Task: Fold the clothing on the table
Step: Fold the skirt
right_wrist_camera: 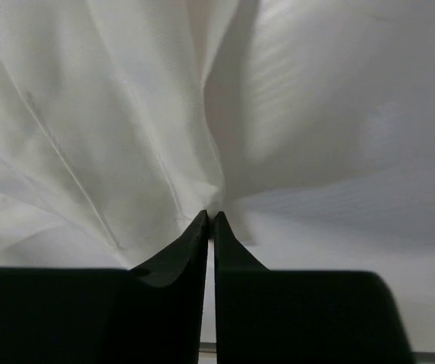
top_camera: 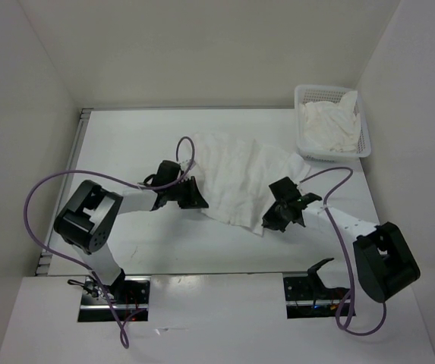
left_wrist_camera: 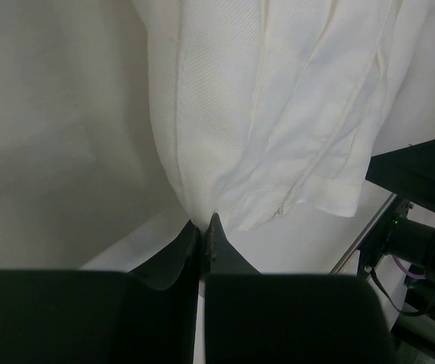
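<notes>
The clothing lies spread and rumpled on the tabletop, down and to the left of the white mesh basket. Its closest corner reaches nearly to the basket's near left corner. The basket holds a white cloth heap, which is separate from the clothing.

My left pincer is at the side of the clothing farthest from the basket. In my left wrist view its fingertips are pressed together with a gathered fold of the fabric caught between them. From that pinch the cloth fans away in long creases, and a stitched hem shows along one edge. So this pincer is clamped narrow on the clothing.

My right pincer is at the clothing's near edge, closer to the basket than the left one and below and left of it. In my right wrist view its fingertips almost meet, with only a thin slit between them. A bunch of the thin, faintly ribbed fabric is nipped at the very tips, and pleats run away from the pinch. This pincer too is narrow and holding the clothing.

The two pincers are well apart, with the clothing's near hem between them. I cannot tell whether the cloth is lifted clear of the tabletop at either pinch.
</notes>
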Motion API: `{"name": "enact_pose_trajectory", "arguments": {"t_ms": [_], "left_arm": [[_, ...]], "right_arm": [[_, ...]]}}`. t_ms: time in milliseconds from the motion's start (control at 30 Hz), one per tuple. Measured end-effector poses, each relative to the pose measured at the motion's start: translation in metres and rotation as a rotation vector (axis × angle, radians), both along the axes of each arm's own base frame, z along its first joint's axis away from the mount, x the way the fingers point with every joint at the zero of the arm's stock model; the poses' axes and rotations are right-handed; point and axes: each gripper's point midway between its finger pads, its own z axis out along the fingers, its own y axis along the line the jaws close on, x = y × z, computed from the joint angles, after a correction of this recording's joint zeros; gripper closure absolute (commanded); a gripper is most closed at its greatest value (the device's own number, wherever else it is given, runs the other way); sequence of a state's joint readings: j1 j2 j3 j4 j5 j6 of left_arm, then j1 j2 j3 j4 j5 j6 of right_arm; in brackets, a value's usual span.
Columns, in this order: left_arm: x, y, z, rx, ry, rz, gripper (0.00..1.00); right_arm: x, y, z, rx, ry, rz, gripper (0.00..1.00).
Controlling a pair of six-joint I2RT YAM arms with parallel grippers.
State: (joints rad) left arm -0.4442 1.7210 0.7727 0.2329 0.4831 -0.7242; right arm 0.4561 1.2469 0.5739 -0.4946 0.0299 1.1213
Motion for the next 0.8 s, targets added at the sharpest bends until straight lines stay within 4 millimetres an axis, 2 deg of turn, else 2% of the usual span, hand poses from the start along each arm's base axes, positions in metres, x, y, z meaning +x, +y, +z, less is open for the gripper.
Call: {"name": "enact_pose_trajectory", "arguments": {"t_ms": [133, 200, 233, 300, 367, 400, 433, 500, 567, 600, 667, 800], "left_arm": [[0.003, 0.004, 0.004, 0.014, -0.006, 0.004, 1.0], [0.004, 0.009, 0.017, 0.02, -0.012, 0.017, 1.0], [0.007, 0.012, 0.03, 0.02, -0.028, 0.025, 1.0], [0.017, 0.017, 0.068, 0.012, -0.107, 0.042, 1.0], [0.032, 0.025, 0.124, -0.006, -0.231, 0.073, 1.0], [0.04, 0.031, 0.158, -0.025, -0.309, 0.093, 1.0], [0.047, 0.04, 0.19, -0.041, -0.386, 0.117, 1.0], [0.057, 0.063, 0.244, -0.067, -0.512, 0.169, 1.0], [0.058, 0.076, 0.276, -0.09, -0.585, 0.184, 1.0], [0.056, 0.08, 0.283, -0.095, -0.602, 0.184, 1.0], [0.052, 0.086, 0.286, -0.098, -0.597, 0.181, 1.0], [0.045, 0.096, 0.272, -0.091, -0.528, 0.158, 1.0]], "right_arm": [[0.019, 0.009, 0.011, 0.0, -0.036, 0.026, 1.0], [0.036, 0.013, 0.033, -0.007, -0.092, 0.05, 1.0], [0.051, 0.018, 0.053, -0.003, -0.149, 0.06, 1.0], [0.082, 0.026, 0.103, 0.01, -0.277, 0.079, 1.0], [0.112, 0.029, 0.167, 0.035, -0.44, 0.086, 1.0], [0.123, 0.026, 0.197, 0.045, -0.515, 0.082, 1.0], [0.131, 0.019, 0.227, 0.051, -0.589, 0.074, 1.0], [0.136, 0.01, 0.267, 0.062, -0.688, 0.071, 1.0], [0.133, 0.014, 0.288, 0.096, -0.742, 0.111, 1.0], [0.13, 0.017, 0.292, 0.105, -0.754, 0.136, 1.0], [0.126, 0.022, 0.293, 0.116, -0.756, 0.178, 1.0], [0.121, 0.03, 0.293, 0.137, -0.755, 0.241, 1.0]]}}
